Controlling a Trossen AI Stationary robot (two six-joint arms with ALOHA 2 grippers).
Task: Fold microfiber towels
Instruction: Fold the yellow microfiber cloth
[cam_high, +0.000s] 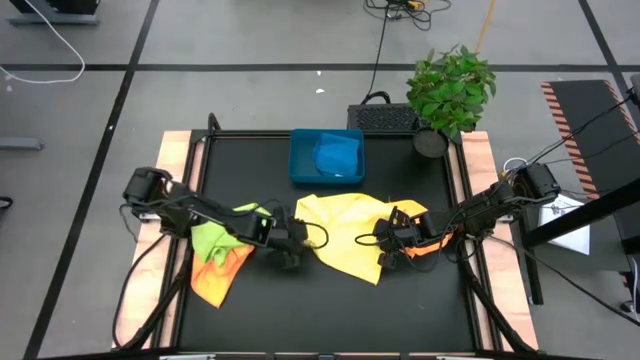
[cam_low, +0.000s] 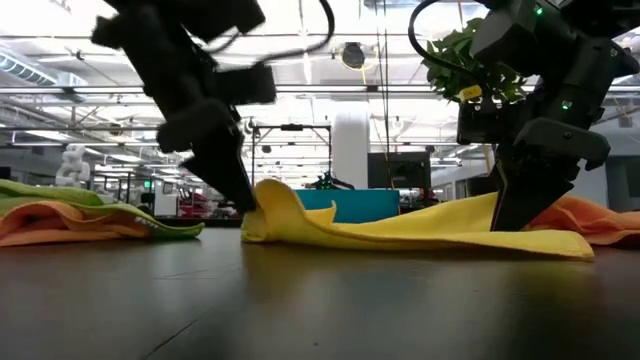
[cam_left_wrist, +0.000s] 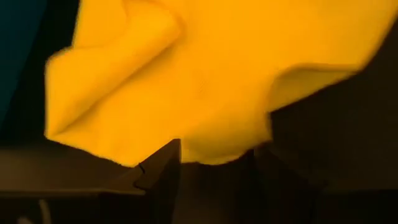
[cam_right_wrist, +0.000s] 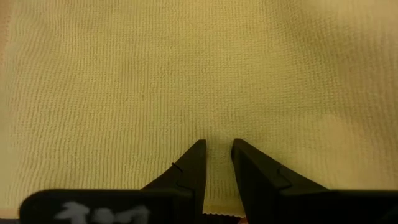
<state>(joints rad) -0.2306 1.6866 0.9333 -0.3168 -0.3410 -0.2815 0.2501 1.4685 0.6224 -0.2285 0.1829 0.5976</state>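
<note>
The yellow towel (cam_high: 345, 232) lay crumpled in the middle of the high view, spread across the black table (cam_high: 330, 300) just below the blue tray (cam_high: 300, 168). The left gripper (cam_high: 291, 243) sat at the towel's left edge, low in the center-left of the frame. In its wrist view the 2 dark fingers (cam_left_wrist: 160, 169) stood clearly apart with a rumpled corner of yellow cloth hanging right at the gap — spread, not clamped, though I couldn't tell if the cloth actually sat between them.

The right gripper (cam_high: 386, 243) was down on the right part of the same towel. Its wrist view showed the fingers (cam_right_wrist: 191, 163) pressed onto the yellow weave with only a narrow slot between them — looked like a pinch of the fabric, nearly closed.

In the low view both arms came down from the top, 1 at the towel's raised left fold (cam_low: 275, 200) and 1 on its flat right side.

Other towels: a lime green towel (cam_high: 210, 238) over an orange towel (cam_high: 218, 280) at lower left under the left arm, another orange towel (cam_high: 432, 228) by the right arm, and a blue towel (cam_high: 337, 155) folded inside the tray. A potted plant (cam_high: 450, 90) stood at the table's upper right corner.
</note>
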